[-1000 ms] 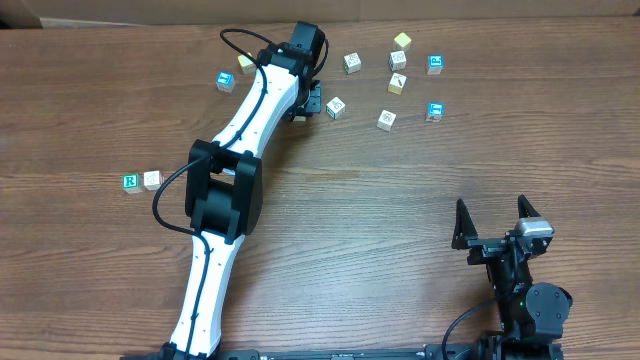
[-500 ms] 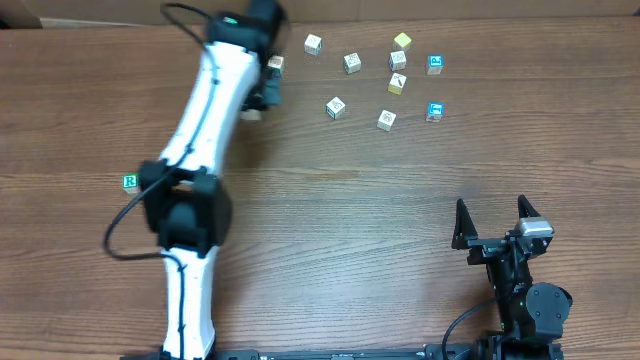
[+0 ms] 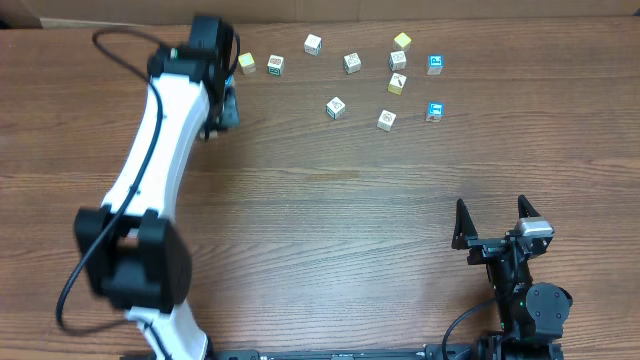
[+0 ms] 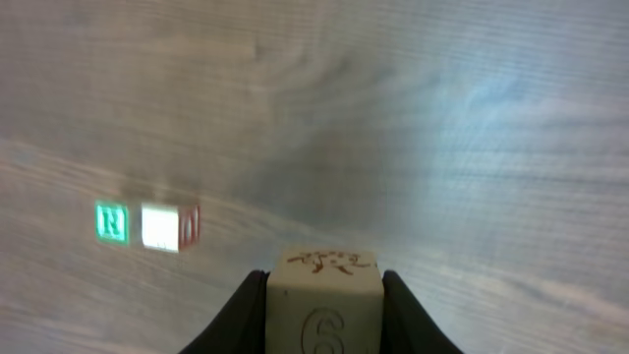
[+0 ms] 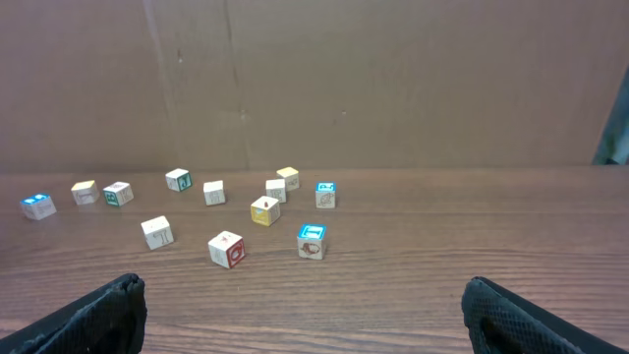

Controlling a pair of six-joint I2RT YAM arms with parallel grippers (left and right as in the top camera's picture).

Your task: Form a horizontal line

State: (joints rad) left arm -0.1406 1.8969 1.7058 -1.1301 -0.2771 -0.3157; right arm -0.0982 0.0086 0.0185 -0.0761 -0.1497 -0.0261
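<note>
My left gripper (image 4: 324,320) is shut on a pale wooden cube (image 4: 324,295) with an embossed "6" on the face towards the camera. It hangs above the table. Above and to its left in the left wrist view, a green "R" cube (image 4: 112,222) and a pale cube (image 4: 162,226) sit side by side, touching. In the overhead view the left gripper (image 3: 222,106) is at the back left, and the white arm hides the R pair. My right gripper (image 3: 491,208) stands open at the front right, its fingers (image 5: 108,310) wide apart with nothing between them.
Several loose cubes lie scattered at the back of the table: pale ones (image 3: 336,107) (image 3: 386,120) (image 3: 313,43), blue-faced ones (image 3: 434,111) (image 3: 435,64) and yellow ones (image 3: 402,41) (image 3: 397,84). A brown cardboard wall (image 5: 393,79) stands behind them.
The left arm has swung left across the back of the table with the cube in its jaws, and now covers the R pair from above. The right arm has not moved.
</note>
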